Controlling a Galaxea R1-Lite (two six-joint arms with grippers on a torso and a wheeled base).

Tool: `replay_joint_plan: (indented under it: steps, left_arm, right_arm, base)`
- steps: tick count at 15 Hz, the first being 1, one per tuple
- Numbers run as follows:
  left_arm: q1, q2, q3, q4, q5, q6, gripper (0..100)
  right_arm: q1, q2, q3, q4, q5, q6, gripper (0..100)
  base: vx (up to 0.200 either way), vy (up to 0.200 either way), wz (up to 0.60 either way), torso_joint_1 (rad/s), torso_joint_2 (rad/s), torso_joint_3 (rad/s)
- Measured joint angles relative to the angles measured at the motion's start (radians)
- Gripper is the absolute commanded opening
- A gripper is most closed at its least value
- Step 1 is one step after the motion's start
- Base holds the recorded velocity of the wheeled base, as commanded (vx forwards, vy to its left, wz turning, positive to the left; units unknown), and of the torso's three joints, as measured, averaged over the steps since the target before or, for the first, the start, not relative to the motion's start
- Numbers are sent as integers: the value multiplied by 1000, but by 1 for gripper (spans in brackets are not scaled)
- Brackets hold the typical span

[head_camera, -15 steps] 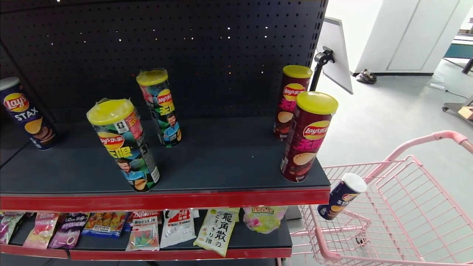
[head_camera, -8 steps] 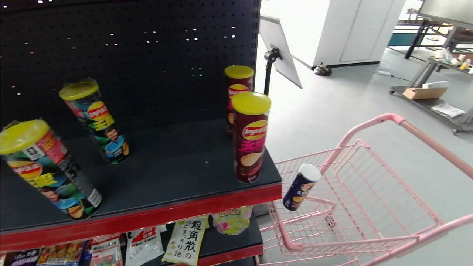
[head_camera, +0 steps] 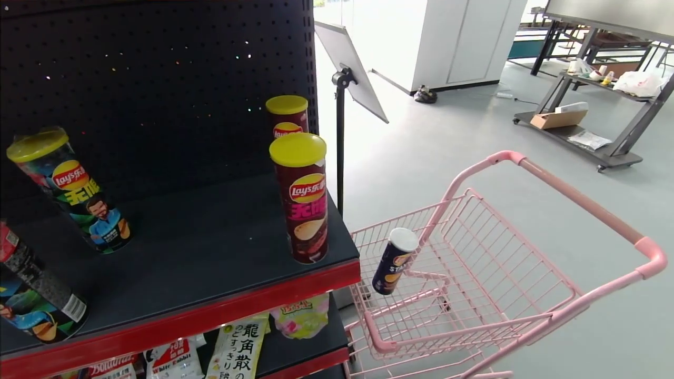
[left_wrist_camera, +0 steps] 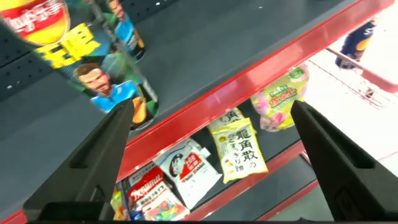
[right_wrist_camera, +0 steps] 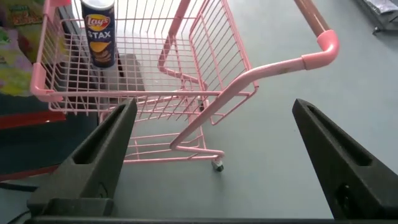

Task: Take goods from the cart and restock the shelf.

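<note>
Cart (head_camera: 574,197) now more central, camera having swung right; left tool (left_wrist_camera: 211,104), right tool (right_wrist_camera: 214,102) both wide.

cart (head_camera: 574,199): glossy pink wire | shelf (head_camera: 210,237): matt, smooth | can (head_camera: 394,261): glossy, plastic lid

The right gripper (right_wrist_camera: 213,106) is seen above a grey floor (right_wrist_camera: 280,168), its two dark fingers (right_wrist_camera: 93,168) spread wide apart. Beyond them a pink wire cart (right_wrist_camera: 261,71) is shown, its handle (right_wrist_camera: 323,40) and one wheel (right_wrist_camera: 217,165) in sight. A dark can (right_wrist_camera: 99,34) is held inside the basket, close to its wire wall. A red shelf edge (right_wrist_camera: 25,118) is seen just beside the cart.
</note>
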Motion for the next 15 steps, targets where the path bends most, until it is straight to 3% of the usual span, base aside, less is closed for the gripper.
replay_joint_plan:
  steps: [4,15]
  left_arm:
    - [-10,-17,1,1,-25,-2,100]
    - [-11,-33,-4,-2,-23,-6,100]
  right_arm:
    - [1,-1,5,0,-1,0,100]
    - [-1,-30,28,0,-2,-9,100]
  base:
    - [0,0,0,-132,344,201]
    - [0,0,0,-156,433,274]
